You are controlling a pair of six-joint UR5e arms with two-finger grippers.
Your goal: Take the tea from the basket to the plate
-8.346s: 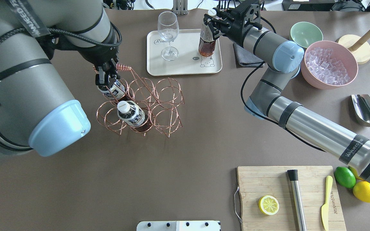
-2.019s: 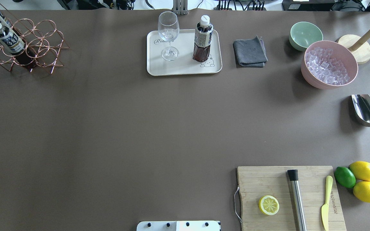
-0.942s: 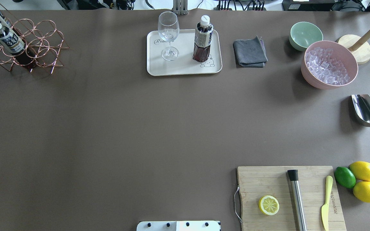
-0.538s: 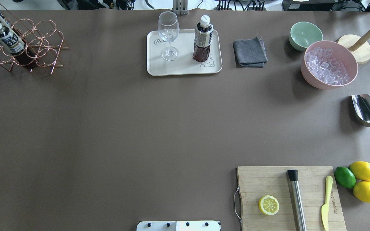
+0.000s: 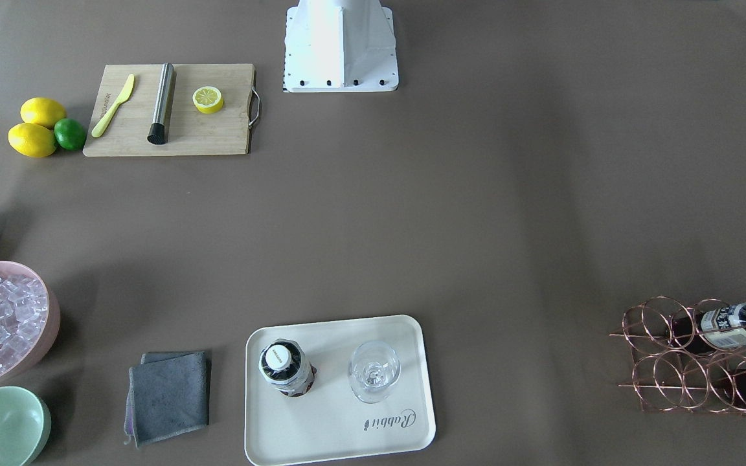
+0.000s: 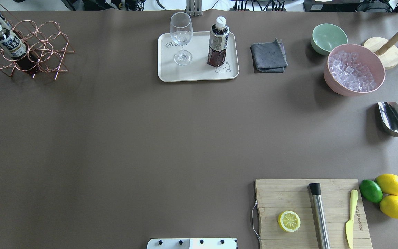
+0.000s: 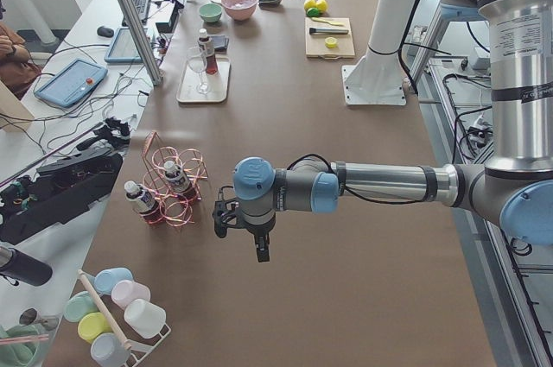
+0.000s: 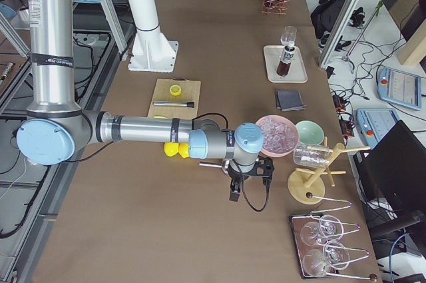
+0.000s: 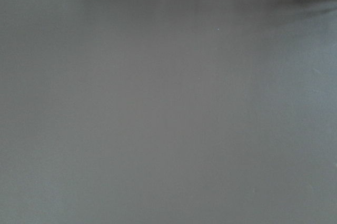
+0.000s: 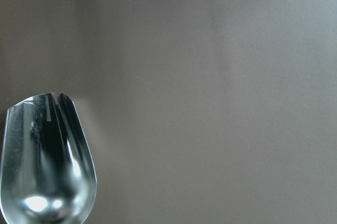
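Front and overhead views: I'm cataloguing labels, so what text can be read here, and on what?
"Rabbit": script on the tray.
Bottle on the tray: label and cap print too small to read.
Two bottles in the basket: labels too blurred.
Knife on the cutting board: engraved word illegible.

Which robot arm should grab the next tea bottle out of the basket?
Left, probably. The left gripper hangs beside the basket, which holds two tea bottles; the right gripper is far off, by the pink bowl of ice cubes.
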